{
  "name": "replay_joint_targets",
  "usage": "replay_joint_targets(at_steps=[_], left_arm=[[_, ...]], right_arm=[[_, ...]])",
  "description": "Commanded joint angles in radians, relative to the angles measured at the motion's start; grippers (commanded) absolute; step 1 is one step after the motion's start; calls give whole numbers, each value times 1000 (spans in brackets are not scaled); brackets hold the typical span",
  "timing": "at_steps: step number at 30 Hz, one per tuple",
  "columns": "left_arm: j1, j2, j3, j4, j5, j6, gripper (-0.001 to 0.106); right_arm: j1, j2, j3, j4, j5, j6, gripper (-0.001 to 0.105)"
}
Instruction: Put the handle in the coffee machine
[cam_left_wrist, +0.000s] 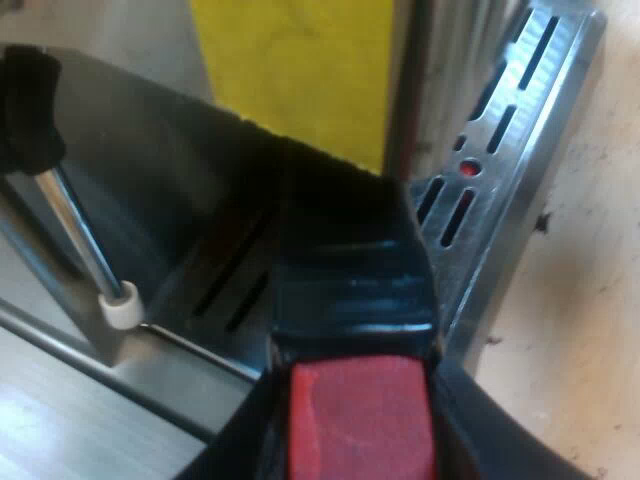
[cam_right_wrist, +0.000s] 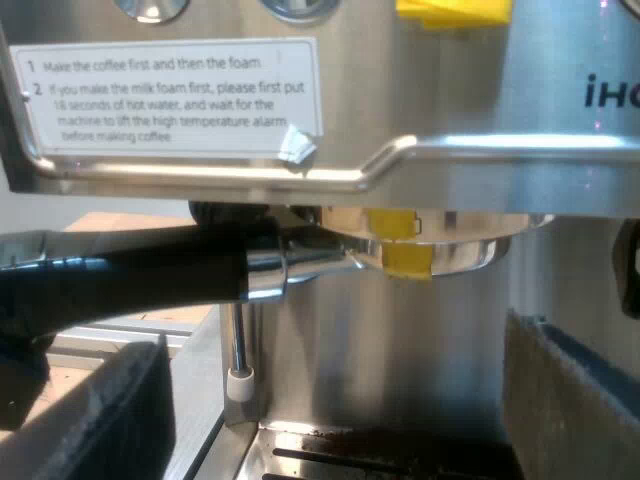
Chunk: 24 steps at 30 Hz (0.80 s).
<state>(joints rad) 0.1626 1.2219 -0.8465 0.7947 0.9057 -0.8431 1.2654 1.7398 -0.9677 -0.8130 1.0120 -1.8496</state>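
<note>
machine (cam_right_wrist: 440, 190): one; its white sticker (cam_right_wrist: 170, 95) reads "Make the coffee first and then the foam"
holder (cam_right_wrist: 460, 255): one; my left pincer (cam_left_wrist: 360, 430) is clamped on its handle
right pincer (cam_right_wrist: 330, 405): spread wide, empty

The left pincer (cam_left_wrist: 360, 450) has glossy black fingers (cam_left_wrist: 500, 430); the right pincer (cam_right_wrist: 330, 410) has broad, dark grey, rough-faced fingers (cam_right_wrist: 575, 400).

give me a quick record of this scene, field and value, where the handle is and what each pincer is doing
holder: metal, up at the brew head under the machine front
handle: dark, sticking out sideways from the holder
red end: between the left pincer's fingers
left pincer: shut on the handle
right pincer: open, holding nothing, facing the machine's front
steam wand: white tip, hanging over the drip tray
locked in: cannot tell
</note>
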Motion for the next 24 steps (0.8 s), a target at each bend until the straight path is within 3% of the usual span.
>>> replay_joint_targets(at_steps=[1,14,19,24], left_arm=[[-2,-38,-31,-23,191,-13,0],[-2,-38,-31,-2,186,-13,0],[-2,-38,-31,2,178,-13,0],[-2,-38,-31,1,171,-13,0]], right_arm=[[-5,-4,0,-12,-6,-13,70],[-23,-4,0,22,-29,-4,70],[-82,-4,0,106,-29,120,70],[-148,6,0,115,-129,133,68]])
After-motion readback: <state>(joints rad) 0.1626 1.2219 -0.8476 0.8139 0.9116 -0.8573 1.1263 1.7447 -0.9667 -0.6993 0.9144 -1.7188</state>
